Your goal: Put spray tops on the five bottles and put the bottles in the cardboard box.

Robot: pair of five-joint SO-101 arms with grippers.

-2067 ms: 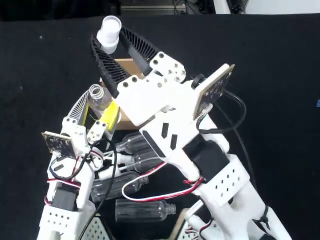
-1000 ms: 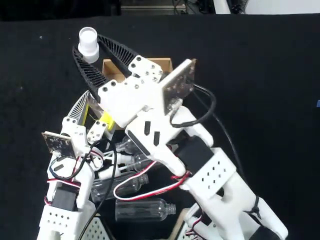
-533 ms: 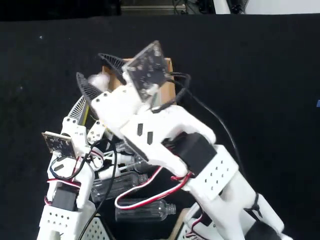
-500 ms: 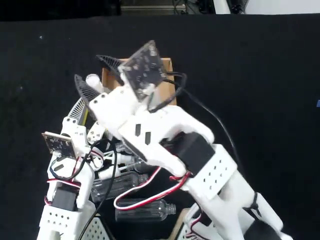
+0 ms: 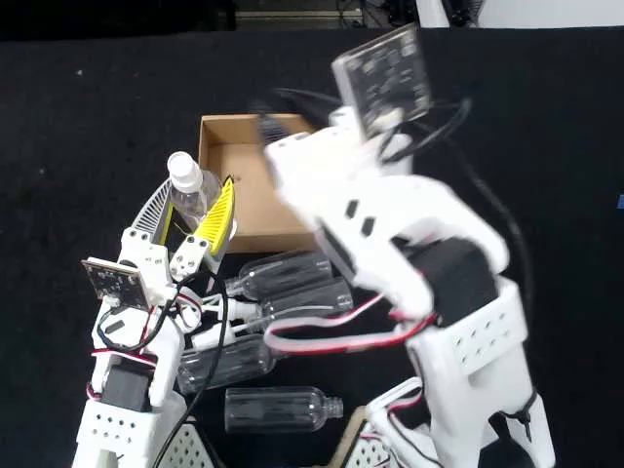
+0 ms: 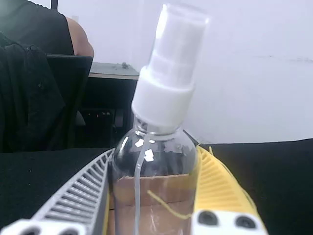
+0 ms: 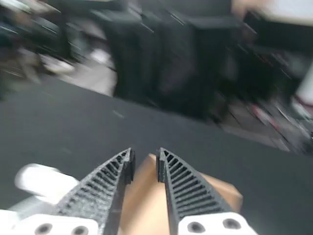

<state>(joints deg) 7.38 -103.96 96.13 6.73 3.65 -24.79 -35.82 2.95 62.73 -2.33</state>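
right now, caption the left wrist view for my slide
Left pincer holds a clear bottle with a spray top on it.

White wall (image 6: 254, 73) beyond black table (image 5: 546, 127)

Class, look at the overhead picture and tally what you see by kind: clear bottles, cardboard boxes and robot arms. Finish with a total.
Clear plastic bottles: 5 (one upright in the left end effector, four lying on the black table)
Brown cardboard boxes: 1
White robot arms: 2
Total: 8
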